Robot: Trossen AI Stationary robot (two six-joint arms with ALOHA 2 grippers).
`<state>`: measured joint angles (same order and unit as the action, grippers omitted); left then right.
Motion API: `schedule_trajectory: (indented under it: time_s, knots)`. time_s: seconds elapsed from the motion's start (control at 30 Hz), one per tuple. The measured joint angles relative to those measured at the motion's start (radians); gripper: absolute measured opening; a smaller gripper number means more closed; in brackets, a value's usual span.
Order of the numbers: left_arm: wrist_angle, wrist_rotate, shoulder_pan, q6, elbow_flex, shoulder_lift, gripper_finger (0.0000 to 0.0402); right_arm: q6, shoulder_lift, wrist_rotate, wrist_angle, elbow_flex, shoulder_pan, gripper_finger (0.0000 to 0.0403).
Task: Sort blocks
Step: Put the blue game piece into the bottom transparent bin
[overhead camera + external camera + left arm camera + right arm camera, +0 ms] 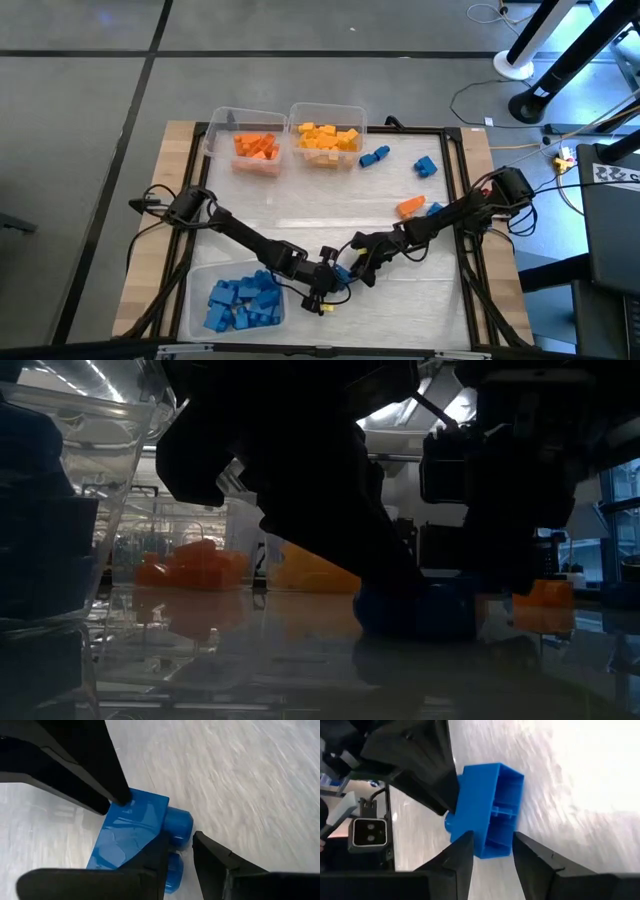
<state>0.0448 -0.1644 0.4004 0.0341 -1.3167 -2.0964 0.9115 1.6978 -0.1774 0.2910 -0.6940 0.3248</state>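
A blue block (343, 271) lies near the table's middle, toward the near edge, and both grippers meet at it. My right gripper (492, 840) comes from the right and is part open around the block (490, 810). The block's hollow underside faces the right wrist camera. My left gripper (180, 840) comes from the left with its fingers narrowly apart at the block's stud end (177, 822). One finger (150, 855) overlaps the block; I cannot tell whether it touches. In the low view the block (415, 608) rests on the table under the dark arms. My right gripper has the blue block between its two fingers, across the block's narrow sides near the end closest to it (492, 847). It slants down from the table's right. The block's underside is turned sideways, and the block sits on the table.
At the far edge stand a clear bin of orange blocks (258, 150) and one of yellow blocks (327, 136). A bin of blue blocks (240, 302) is near left. Loose blue blocks (373, 156) (426, 166) and an orange block (410, 207) lie on the right half.
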Motion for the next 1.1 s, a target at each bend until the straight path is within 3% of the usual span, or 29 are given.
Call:
schedule_trajectory:
  time_s: [0.5,0.7,1.1]
  knots:
    - [-0.004,0.004,0.001,0.0,0.001,0.0,0.0076,0.003,0.015,-0.029,0.112,0.0,0.002,0.0138]
    - [-0.01,0.003,-0.002,0.0,0.001,-0.001,0.0076,0.051,0.061,-0.105,0.112,0.0,0.002,0.0138]
    - [-0.01,0.002,-0.005,0.023,0.001,-0.001,0.0076,0.049,0.064,-0.104,0.205,0.0,0.002,0.013]
